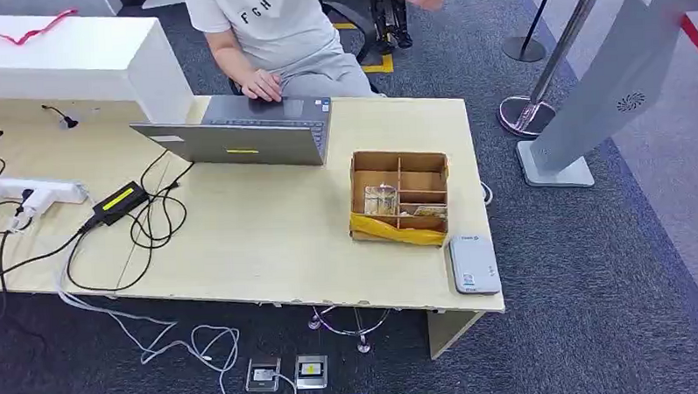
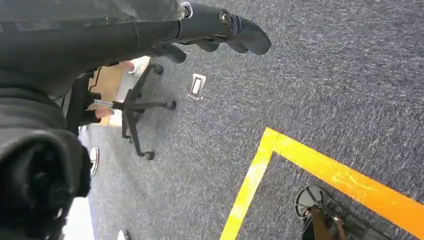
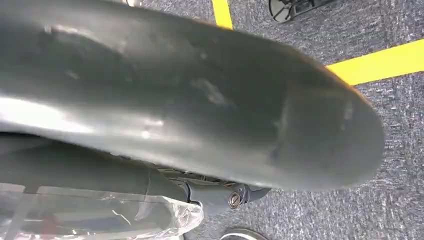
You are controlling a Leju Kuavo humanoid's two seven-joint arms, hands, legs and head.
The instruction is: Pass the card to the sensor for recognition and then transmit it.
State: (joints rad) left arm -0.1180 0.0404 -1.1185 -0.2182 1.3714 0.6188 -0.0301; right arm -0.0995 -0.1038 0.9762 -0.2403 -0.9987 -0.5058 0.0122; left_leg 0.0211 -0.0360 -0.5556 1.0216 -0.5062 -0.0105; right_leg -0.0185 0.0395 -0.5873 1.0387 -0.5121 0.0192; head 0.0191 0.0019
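Cards [image 1: 381, 200] stand in the divided box [image 1: 400, 198] toward the table's [image 1: 268, 244] right end beside the sensor [image 1: 474, 264], favouring the right robot hand [image 3: 240, 196], grip state unreadable; left robot hand [image 2: 225, 30] hangs loosely curled, holding nothing.

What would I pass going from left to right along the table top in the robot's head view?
White power strip → black power adapter with a yellow label → open grey laptop → brown cardboard box with dividers and yellow tape → small white-grey card sensor at the table's right edge.
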